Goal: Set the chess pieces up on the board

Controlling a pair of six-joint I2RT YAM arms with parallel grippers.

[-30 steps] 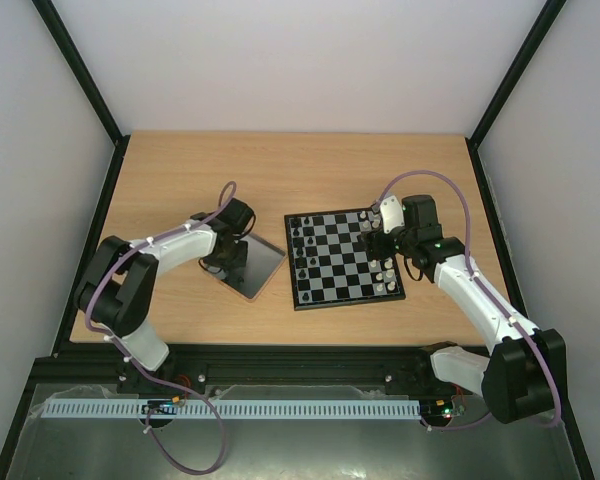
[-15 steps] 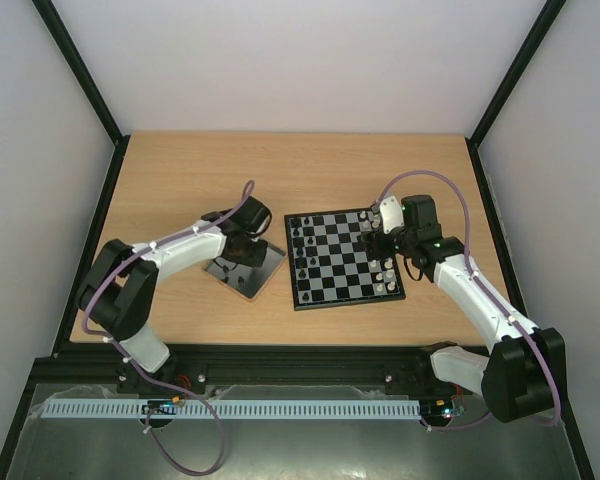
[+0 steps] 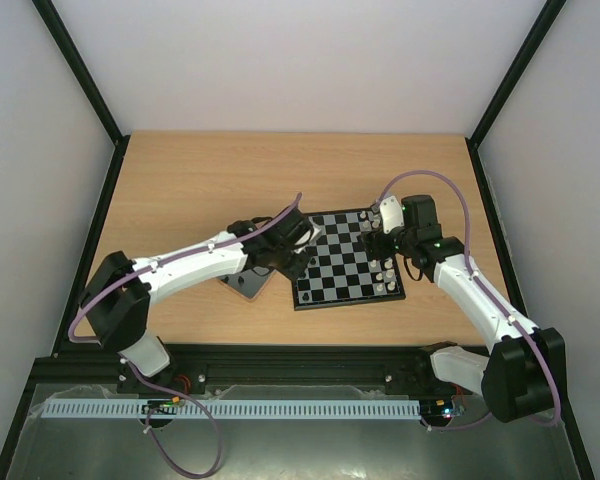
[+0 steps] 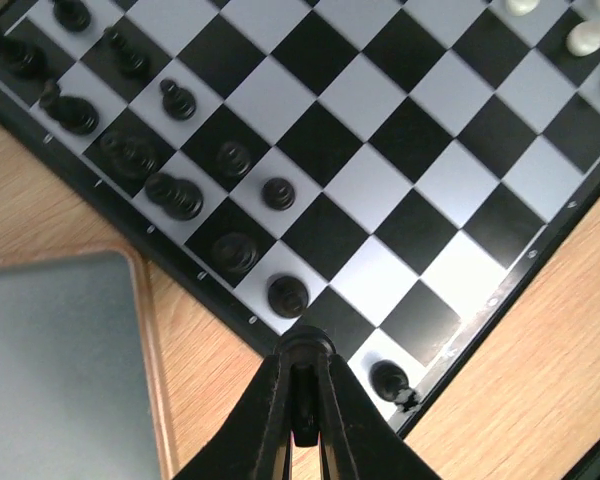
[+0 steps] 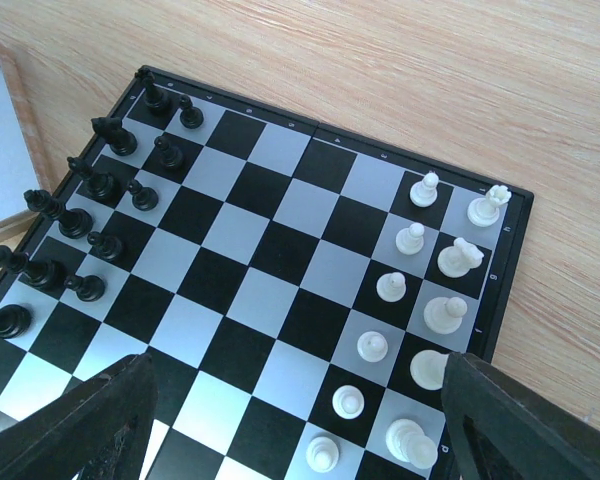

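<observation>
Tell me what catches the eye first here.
The checkered board sits mid-table, black pieces lined along its left side, white pieces along its right. The left gripper, fingers pinched together, hovers at the board's left edge beside the grey tray; the right gripper hangs open over the white side.

The left arm has swung over to the right. A moment ago its pincer hung over the grey tray on the table. Now it hangs over the left edge of the board, close to the near corner, right by the black pieces. The arm was bent before. Now it reaches out long and hides most of the tray.
</observation>
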